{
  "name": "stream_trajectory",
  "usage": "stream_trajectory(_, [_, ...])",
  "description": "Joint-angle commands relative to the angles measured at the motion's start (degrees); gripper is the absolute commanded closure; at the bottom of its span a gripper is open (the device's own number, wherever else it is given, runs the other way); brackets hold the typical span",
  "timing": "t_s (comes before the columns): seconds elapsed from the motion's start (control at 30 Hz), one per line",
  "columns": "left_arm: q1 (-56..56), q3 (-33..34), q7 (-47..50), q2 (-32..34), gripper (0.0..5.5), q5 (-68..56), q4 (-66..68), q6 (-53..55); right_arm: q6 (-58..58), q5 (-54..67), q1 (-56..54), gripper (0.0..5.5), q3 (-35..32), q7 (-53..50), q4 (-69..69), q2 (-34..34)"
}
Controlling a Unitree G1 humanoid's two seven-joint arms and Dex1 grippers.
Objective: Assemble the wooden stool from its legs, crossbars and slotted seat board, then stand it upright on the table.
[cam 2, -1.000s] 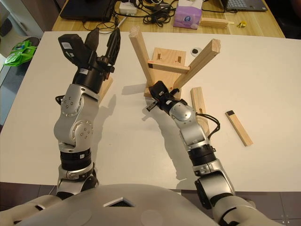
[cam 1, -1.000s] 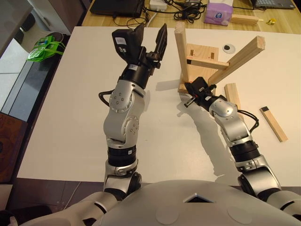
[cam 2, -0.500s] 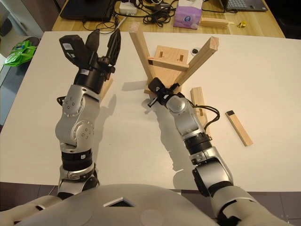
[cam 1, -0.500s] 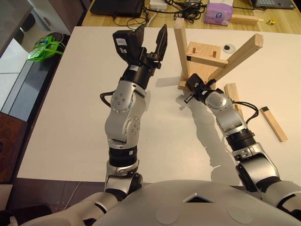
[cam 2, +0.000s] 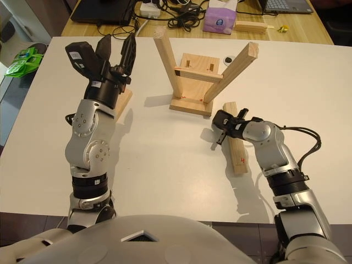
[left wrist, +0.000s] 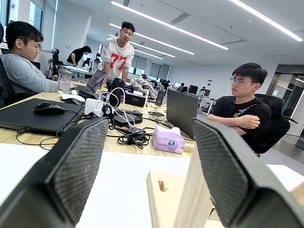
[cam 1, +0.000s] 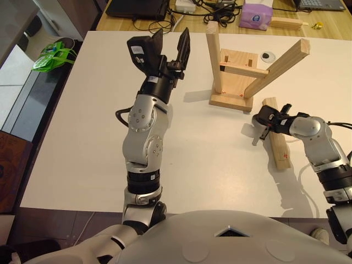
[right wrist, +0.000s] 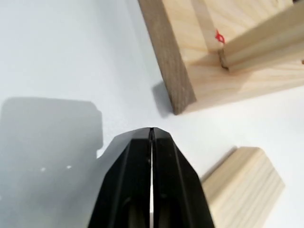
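The right gripper (right wrist: 152, 134) is pulling away from the half-built stool. Half a second ago it was pressed against the near edge of the pale slotted wooden seat board (cam 1: 230, 101). It is now hanging to the near right of the board, just above the loose pale wooden leg (cam 1: 281, 152) lying on the white table (cam 1: 82, 137). Its two black fingers are pressed together with nothing between them, as the right wrist view is showing.

The left gripper (cam 1: 171, 34) is staying raised at the far left, clear of the stool. Its ribbed pads are spread wide and holding nothing, much as they were a second ago.

The seat board is lying upside down at the far middle of the table, in about the same spot as before. One square wooden leg (cam 1: 213, 58) is standing nearly upright from its left side. A second leg (cam 1: 278, 66) is leaning out to the right, and a thin wooden crossbar (cam 1: 245, 70) is bridging the two.

The pull-back suggests the work on the first pair of legs is being left as it is. The loose leg below the right gripper looks like the next piece. The fingers would have to open before they can take it, and the slanting second leg may still need seating properly. Most of the assembly is still to come.
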Motion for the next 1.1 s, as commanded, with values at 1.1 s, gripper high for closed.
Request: stream_trajectory(1.1, [-2.28, 5.17, 2.46, 1.05, 2.24, 1.15, 5.71, -4.43, -46.56, -9.87, -24.16, 5.50, -2.30, -17.07, 44.62, 6.00])
